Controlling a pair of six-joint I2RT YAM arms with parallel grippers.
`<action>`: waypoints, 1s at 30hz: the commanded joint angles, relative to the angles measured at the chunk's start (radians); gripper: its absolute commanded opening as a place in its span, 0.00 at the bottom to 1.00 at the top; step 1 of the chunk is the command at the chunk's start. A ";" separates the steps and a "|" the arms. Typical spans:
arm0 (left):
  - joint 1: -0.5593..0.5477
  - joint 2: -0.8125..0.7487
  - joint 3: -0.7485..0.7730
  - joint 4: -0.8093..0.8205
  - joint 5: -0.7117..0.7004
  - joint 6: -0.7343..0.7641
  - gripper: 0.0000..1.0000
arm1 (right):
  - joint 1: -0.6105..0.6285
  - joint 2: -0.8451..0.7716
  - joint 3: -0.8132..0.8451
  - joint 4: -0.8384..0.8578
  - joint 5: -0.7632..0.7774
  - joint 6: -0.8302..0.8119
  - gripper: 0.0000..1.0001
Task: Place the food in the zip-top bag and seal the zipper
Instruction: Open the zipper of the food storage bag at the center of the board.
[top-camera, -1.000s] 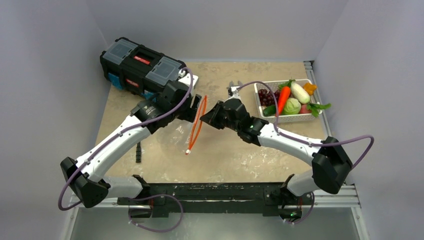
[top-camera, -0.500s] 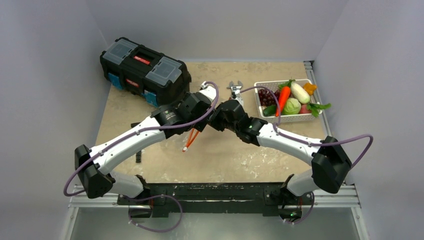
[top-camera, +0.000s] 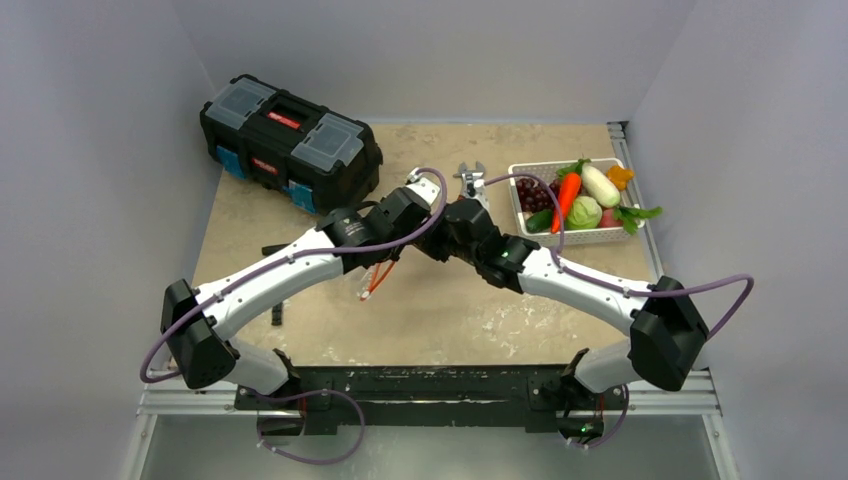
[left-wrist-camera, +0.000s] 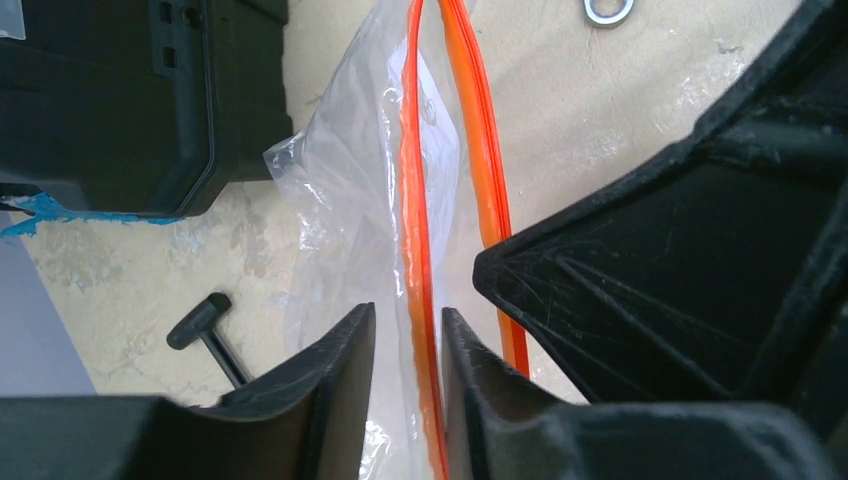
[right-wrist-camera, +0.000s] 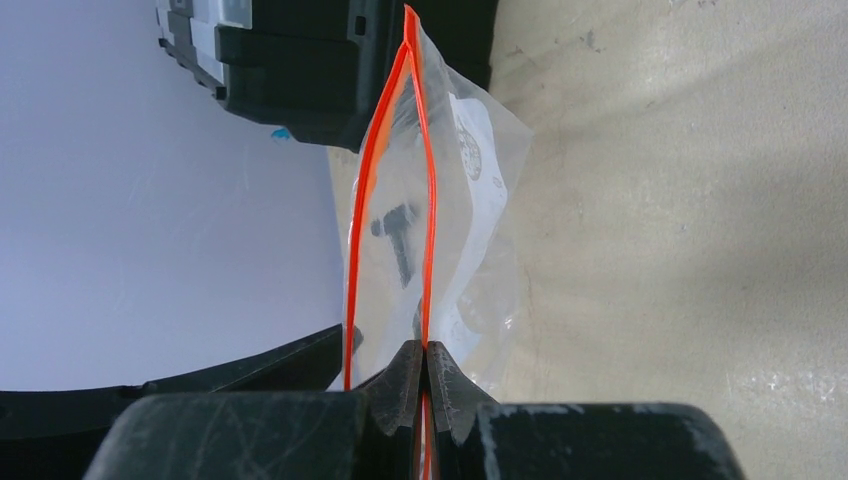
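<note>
Above the surface (top-camera: 450, 310), left fingers (left-wrist-camera: 320, 390) are narrowing — gap remaining — around one zipper (left-wrist-camera: 412, 200) lip, right fingers (right-wrist-camera: 400, 385) pinching the other, readying the bag (right-wrist-camera: 485, 200) mouth.

On the worktop (top-camera: 450, 310), the toolbox (top-camera: 290, 140) stood in the way at ten o'clock and the basket (top-camera: 580, 238) at two; six o'clock was open.

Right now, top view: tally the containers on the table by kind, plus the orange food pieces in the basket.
toolbox: 1
basket: 1
zip-top bag: 1
orange food pieces: 2, the carrot and a smaller orange piece
Total: 5
</note>
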 joint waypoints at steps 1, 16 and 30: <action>0.000 0.004 0.035 0.001 -0.050 -0.016 0.25 | 0.017 -0.029 0.014 0.024 0.019 0.028 0.00; 0.058 0.026 0.208 -0.228 0.087 -0.172 0.00 | -0.136 0.075 0.062 0.019 -0.563 -0.582 0.00; 0.213 0.050 0.113 -0.124 0.092 -0.278 0.00 | -0.398 -0.165 0.079 -0.227 -0.066 -0.761 0.71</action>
